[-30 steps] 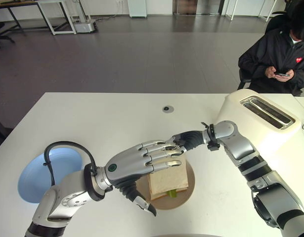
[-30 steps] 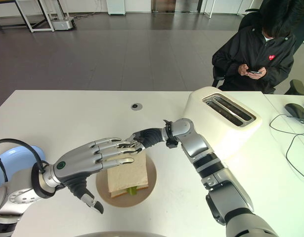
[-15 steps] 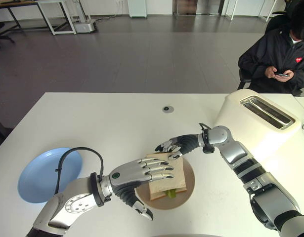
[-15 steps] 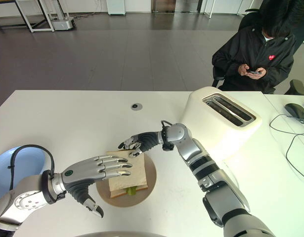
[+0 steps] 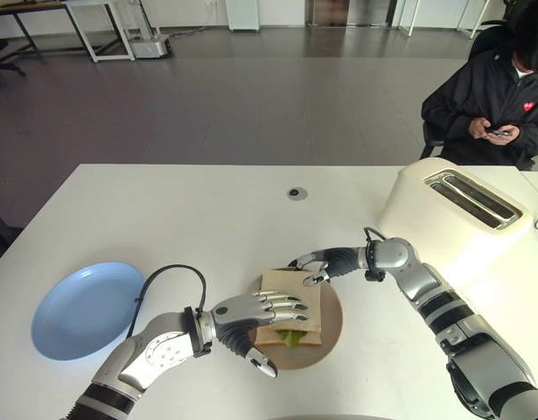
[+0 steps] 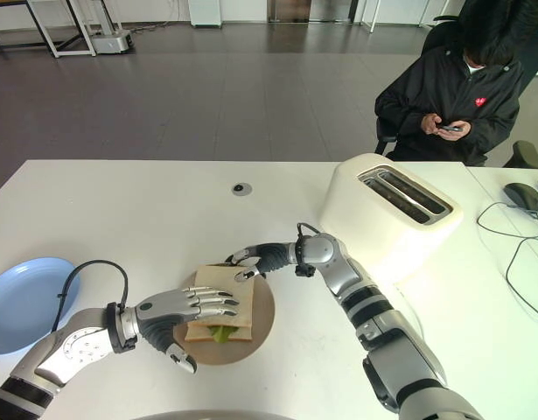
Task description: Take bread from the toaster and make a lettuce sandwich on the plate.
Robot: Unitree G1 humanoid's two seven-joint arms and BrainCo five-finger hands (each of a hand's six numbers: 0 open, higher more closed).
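Floor (image 5: 251, 105): dark grey, smooth, faintly reflective under even light. Far left: a metal-framed table (image 5: 98, 31) with a low white unit (image 5: 150, 44) on the floor just beside it. Near: a white surface (image 5: 164, 210) with a small round grommet (image 5: 296, 193). A computer mouse (image 6: 523, 196) and cable (image 6: 505, 254) lie at its right edge.

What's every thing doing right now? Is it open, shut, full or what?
White toaster: no bread sticking up from its slots.
Sandwich of white bread: closed, lying on the round brown plate, green lettuce peeking out.
Light blue round plate: right way up.
Left hand: open, flat over the sandwich.
Right hand: at the sandwich's far edge.
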